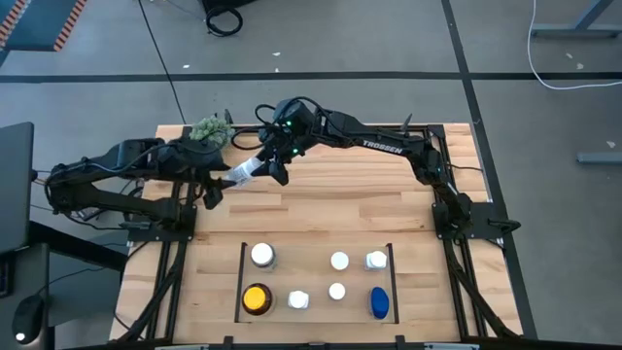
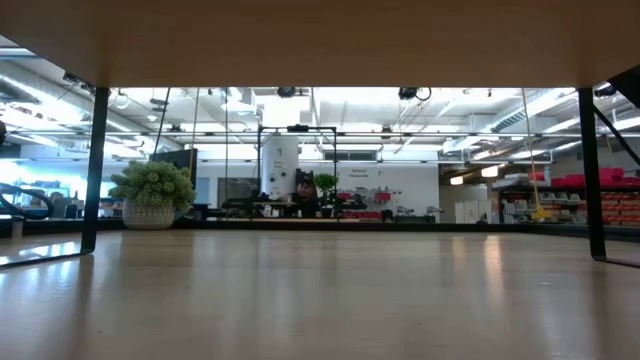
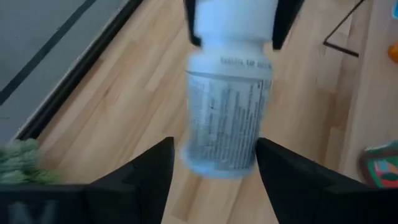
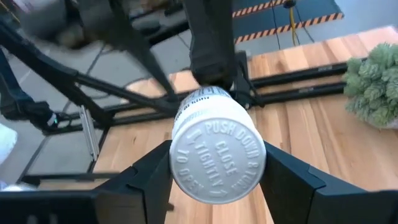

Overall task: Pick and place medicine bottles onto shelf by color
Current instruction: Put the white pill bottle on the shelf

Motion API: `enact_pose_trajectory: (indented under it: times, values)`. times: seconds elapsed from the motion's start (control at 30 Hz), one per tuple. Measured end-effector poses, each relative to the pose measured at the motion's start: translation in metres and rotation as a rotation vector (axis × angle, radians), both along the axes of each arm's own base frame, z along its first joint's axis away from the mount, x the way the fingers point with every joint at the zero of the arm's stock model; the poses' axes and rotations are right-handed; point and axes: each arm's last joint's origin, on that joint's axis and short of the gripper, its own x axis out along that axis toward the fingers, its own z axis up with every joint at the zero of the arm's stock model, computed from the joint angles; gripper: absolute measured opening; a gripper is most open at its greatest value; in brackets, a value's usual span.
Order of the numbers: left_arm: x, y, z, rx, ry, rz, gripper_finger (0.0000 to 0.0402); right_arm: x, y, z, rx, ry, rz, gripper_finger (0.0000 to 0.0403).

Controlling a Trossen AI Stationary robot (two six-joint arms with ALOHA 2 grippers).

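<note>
Handing off, by the look of it: a white bottle (image 1: 245, 172) was hanging in mid-air between both grippers near the back of the table, not far from the plant (image 1: 209, 130). My guess is the swap was there so the right arm could carry it over to the shelf (image 1: 242, 282), which sits near the front edge and looked easier for that arm to reach.

The right gripper (image 4: 214, 177) had its fingers clamped on the cap end; its wrist view looked straight at the "push down" lid. The left gripper (image 3: 214, 165) was at the other end, fingers either side of the bottle's base with a bit of daylight showing, so I'd call it loosened rather than gripping, though I can't be sure.

Pose-wise, the left arm came in high from the table's left side, forearm about level. The right arm stretched across from the far right corner, elbow bent, wrist turned toward the left gripper.

The shelf already held seven: five white ones, an amber one (image 1: 257, 298) and a blue one (image 1: 379, 302).
</note>
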Motion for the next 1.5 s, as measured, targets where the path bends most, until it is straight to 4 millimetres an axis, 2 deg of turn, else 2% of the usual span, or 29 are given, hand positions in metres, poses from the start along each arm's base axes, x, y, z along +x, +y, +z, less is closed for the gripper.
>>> enact_pose_trajectory:
  times: [0.17, 0.33, 0.5, 0.63, 0.83, 1.1, 1.3, 1.5]
  values:
    - [-0.014, -0.001, 0.020, 0.014, 0.006, 0.015, 0.0244, -0.002, 0.003, -0.004, -0.009, 0.047, -0.010, 0.0211]
    - [-0.024, 0.001, 0.033, 0.075, -0.001, 0.083, 0.0238, -0.006, 0.005, -0.011, 0.015, 0.136, -0.014, 0.0211]
    - [-0.024, 0.001, 0.037, 0.081, -0.031, 0.127, 0.0228, -0.011, 0.034, -0.022, -0.014, 0.276, 0.069, 0.0211]
    - [-0.024, 0.001, 0.037, 0.054, -0.044, 0.156, 0.0222, -0.017, 0.052, -0.029, -0.056, 0.387, 0.062, 0.0211]
    - [-0.024, 0.002, 0.037, 0.023, -0.064, 0.205, 0.0214, -0.033, 0.070, -0.019, -0.140, 0.483, -0.020, 0.0211]
    - [-0.018, 0.003, 0.035, -0.059, -0.084, 0.294, 0.0202, -0.053, 0.077, -0.005, -0.087, 0.569, -0.119, 0.0212]
    - [-0.002, 0.004, 0.029, -0.074, -0.039, 0.315, 0.0195, -0.057, 0.097, 0.000, -0.103, 0.565, -0.085, 0.0212]
    - [0.017, 0.006, 0.023, -0.048, 0.013, 0.265, 0.0197, -0.063, 0.121, -0.003, -0.066, 0.634, -0.102, 0.0212]
